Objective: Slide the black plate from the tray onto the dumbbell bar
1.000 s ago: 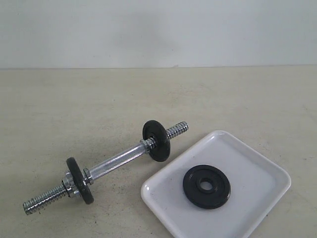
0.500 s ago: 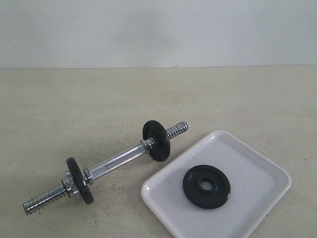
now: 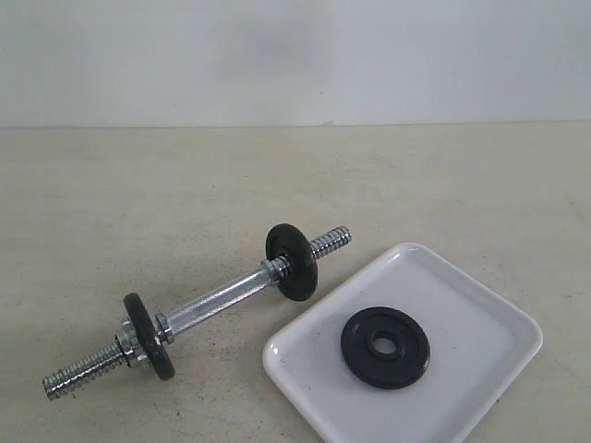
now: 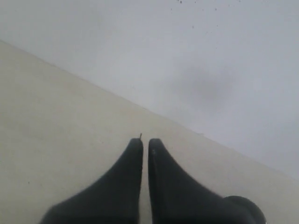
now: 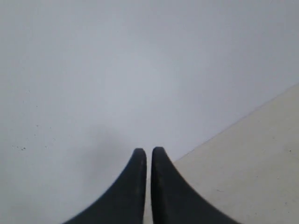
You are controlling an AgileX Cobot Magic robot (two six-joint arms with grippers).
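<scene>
The left claw (image 4: 145, 145) and right claw (image 5: 148, 154) are both pinched closed and empty, each aimed at the line where the tabletop (image 3: 138, 203) meets the pale wall (image 3: 295, 55). The black plate (image 3: 385, 347) lies flat in the tray (image 3: 466, 378), apart from the dumbbell bar (image 3: 222, 300) resting nearby.

The black plate (image 3: 385, 347) is dull, matt black with a slightly grainy face. The near disc (image 3: 150, 336) and the far disc (image 3: 292, 262) look the same, and they sit on the dumbbell bar (image 3: 217, 303), which is shiny silver metal with bumpy screw threads at both ends and a finely rough middle. The tray (image 3: 476, 346) is white, smooth and very glossy, like china or hard plastic, though I cannot tell which. The table (image 3: 185, 185) is pale, matt and a bit rough with small dark specks, the wall (image 3: 295, 55) is plain and matt, and the left gripper (image 4: 145, 145) and right gripper (image 5: 148, 154) are smooth, dull black.
</scene>
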